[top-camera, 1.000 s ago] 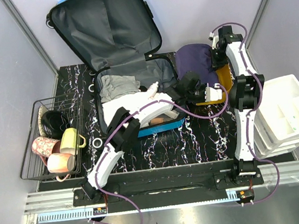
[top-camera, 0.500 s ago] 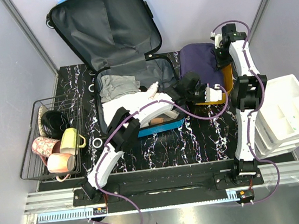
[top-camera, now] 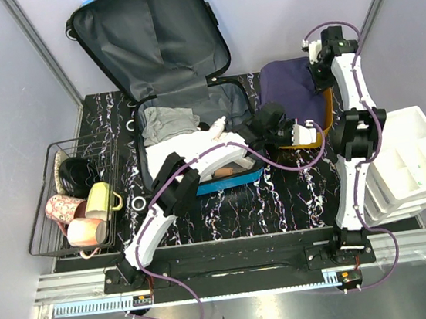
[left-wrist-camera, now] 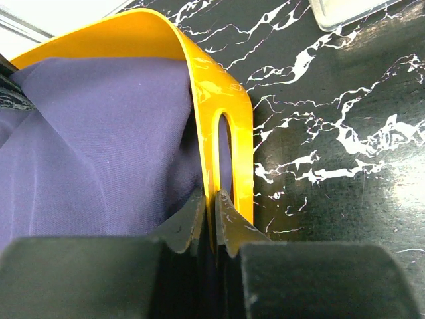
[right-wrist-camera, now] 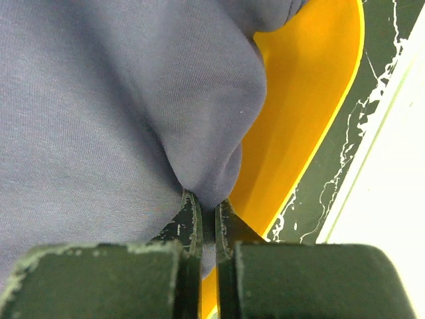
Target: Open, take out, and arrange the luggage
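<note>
The blue suitcase (top-camera: 153,34) lies open at the back of the table, lid raised, grey lining showing, with folded clothes (top-camera: 168,122) still in its lower half. My left gripper (left-wrist-camera: 214,199) is shut on the rim of the orange bin (left-wrist-camera: 234,113), beside its handle slot. My right gripper (right-wrist-camera: 207,206) is shut on a fold of the dark purple garment (right-wrist-camera: 113,100) that lies in the bin (right-wrist-camera: 299,126). In the top view the garment (top-camera: 290,88) drapes over the bin (top-camera: 322,123) at the back right, with the right gripper (top-camera: 319,76) above it.
A wire basket (top-camera: 57,217) at the left holds mugs (top-camera: 101,200) and a dark round object. A white compartment organiser (top-camera: 423,157) stands at the right edge. A small ring (top-camera: 138,204) lies on the black marble table (top-camera: 280,198).
My right gripper has moved right and slightly back, pulling the purple garment further across the bin. The left arm has stayed still on the bin's rim.
</note>
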Available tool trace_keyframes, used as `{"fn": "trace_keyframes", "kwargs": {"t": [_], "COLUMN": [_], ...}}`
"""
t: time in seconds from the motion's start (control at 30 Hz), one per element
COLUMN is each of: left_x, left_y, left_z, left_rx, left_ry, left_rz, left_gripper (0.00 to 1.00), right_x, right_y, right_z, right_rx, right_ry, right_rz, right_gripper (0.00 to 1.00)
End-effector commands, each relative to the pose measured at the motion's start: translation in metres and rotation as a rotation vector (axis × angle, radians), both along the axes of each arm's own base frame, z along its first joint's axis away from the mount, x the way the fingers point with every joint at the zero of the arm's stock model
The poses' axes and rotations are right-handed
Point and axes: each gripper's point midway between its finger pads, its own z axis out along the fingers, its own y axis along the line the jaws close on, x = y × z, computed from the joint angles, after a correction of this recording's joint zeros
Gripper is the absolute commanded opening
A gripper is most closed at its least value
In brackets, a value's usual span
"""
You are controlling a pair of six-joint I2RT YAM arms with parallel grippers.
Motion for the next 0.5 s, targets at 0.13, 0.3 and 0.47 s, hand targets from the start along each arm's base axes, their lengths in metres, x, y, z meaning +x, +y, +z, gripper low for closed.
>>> {"fn": "trace_keyframes", "kwargs": {"t": [0.13, 0.3, 0.47], "left_x": [0.027, 0.028, 0.029], "left_y": [0.035, 0.035, 0.041], "left_z": [0.013, 0.013, 0.016], "left_rx": [0.072, 0.071, 0.087], "left_ry": [-0.041, -0.039, -0.047], "left_rz": [0.144, 0.151, 0.164], "left_gripper": [0.0, 0.0, 0.0], "right_x": [0.007, 0.012, 0.019], "right_y": [-0.1, -0.101, -0.111], "right_z": [0.076, 0.058, 0.049], "right_rx": [-0.304, -0.313, -0.387], "right_ry": [-0.186, -0.163, -0.163], "right_rz": [-0.093, -0.075, -0.039], "right_gripper": [0.0, 0.0, 0.0]}}
